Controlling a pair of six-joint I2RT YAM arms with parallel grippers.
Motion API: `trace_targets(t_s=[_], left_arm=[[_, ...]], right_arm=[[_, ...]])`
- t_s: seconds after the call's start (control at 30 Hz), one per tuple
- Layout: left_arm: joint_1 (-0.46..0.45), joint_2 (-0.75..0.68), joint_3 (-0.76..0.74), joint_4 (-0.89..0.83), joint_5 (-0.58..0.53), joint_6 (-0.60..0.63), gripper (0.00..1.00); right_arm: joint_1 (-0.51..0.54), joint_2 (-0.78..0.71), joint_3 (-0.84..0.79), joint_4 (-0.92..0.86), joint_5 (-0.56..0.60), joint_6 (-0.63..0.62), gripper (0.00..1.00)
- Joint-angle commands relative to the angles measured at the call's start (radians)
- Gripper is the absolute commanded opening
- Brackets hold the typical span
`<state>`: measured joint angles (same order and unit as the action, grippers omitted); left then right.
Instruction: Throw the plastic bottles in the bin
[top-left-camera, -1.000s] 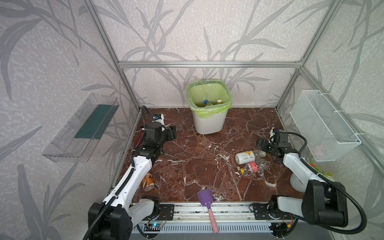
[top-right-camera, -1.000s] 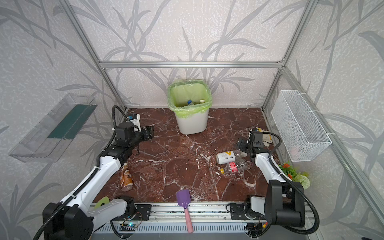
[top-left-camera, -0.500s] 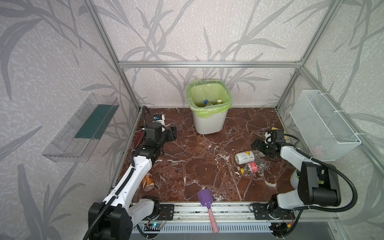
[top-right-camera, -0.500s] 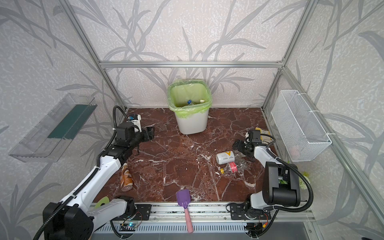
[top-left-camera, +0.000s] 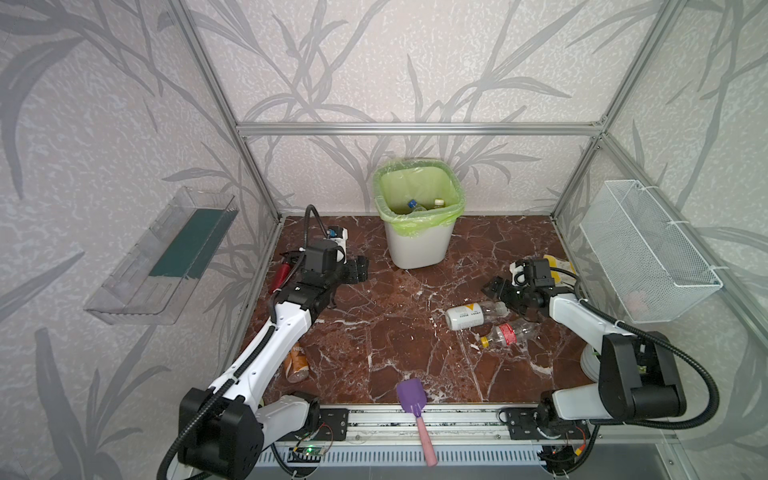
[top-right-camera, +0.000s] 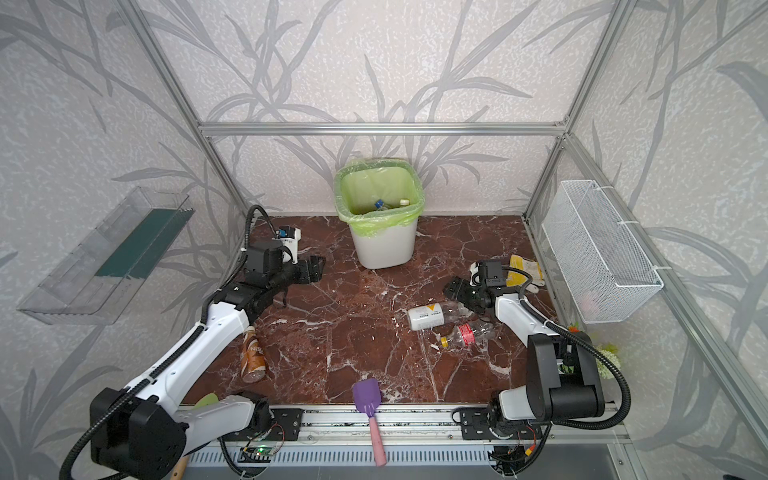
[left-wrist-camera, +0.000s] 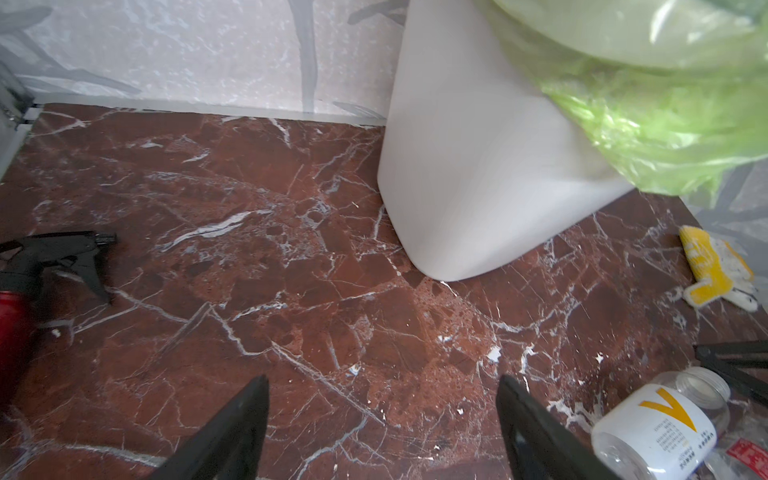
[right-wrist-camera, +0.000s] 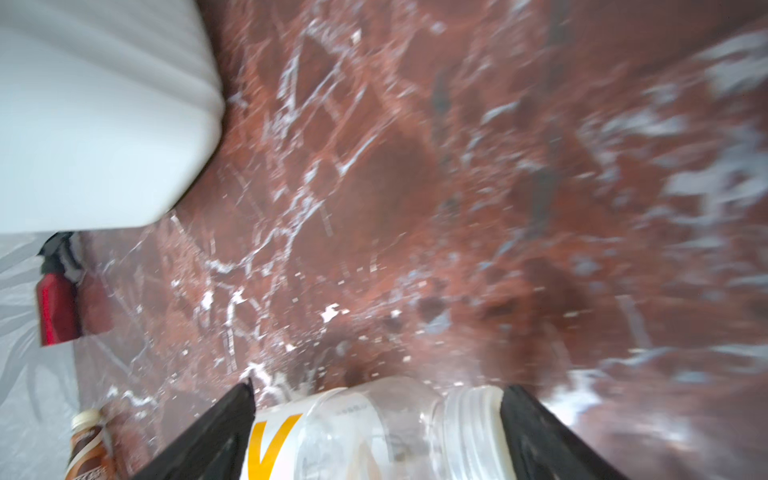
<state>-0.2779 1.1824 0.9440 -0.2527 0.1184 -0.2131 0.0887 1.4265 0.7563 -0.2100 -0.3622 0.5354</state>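
The bin (top-left-camera: 417, 245) (top-right-camera: 384, 245), white with a green liner, stands at the back and holds two bottles (top-left-camera: 412, 203). A white-labelled clear bottle (top-left-camera: 469, 316) (right-wrist-camera: 374, 432) lies right of centre on the floor. My right gripper (top-left-camera: 500, 293) (right-wrist-camera: 376, 388) is open, and the bottle's neck end lies between its fingers. Beside it lies a red-labelled bottle (top-left-camera: 509, 332) with a yellow cap. A brown coffee bottle (top-left-camera: 297, 361) (top-right-camera: 252, 353) lies by the left arm. My left gripper (top-left-camera: 355, 268) (left-wrist-camera: 382, 384) hangs open and empty over bare floor, left of the bin (left-wrist-camera: 478, 166).
A red spray bottle (top-left-camera: 281, 274) (left-wrist-camera: 12, 324) lies by the left wall. A yellow pouch (top-left-camera: 555, 262) (left-wrist-camera: 710, 266) lies behind the right gripper. A purple spatula (top-left-camera: 411, 401) rests at the front edge. A wire basket (top-left-camera: 648, 249) and a clear tray (top-left-camera: 166, 253) hang on the side walls.
My right gripper has moved left and down to the white-labelled bottle, which now lies between its fingers. The left gripper's jaws have opened wider; its arm has moved a little to the right.
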Motion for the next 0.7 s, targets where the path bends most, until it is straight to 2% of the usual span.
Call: trace_targets(t_s=[0.0, 0.17, 0.37, 0.67], left_arm=[[-0.041, 0.015, 0.043, -0.088, 0.014, 0.07, 0.86], [-0.089, 0.025, 0.044, -0.126, 0.082, 0.128, 0.88], [-0.16, 0.095, 0.094, -0.2, 0.183, 0.192, 0.9], [-0.288, 0.176, 0.17, -0.277, 0.179, 0.275, 0.91]], right_arm=[[0.011, -0.009, 0.028, -0.016, 0.017, 0.016, 0.92], [0.006, -0.078, 0.019, -0.038, 0.119, -0.039, 0.93], [0.024, 0.02, 0.058, -0.075, 0.023, -0.066, 0.93], [0.128, 0.029, 0.007, -0.016, 0.031, 0.039, 0.92]])
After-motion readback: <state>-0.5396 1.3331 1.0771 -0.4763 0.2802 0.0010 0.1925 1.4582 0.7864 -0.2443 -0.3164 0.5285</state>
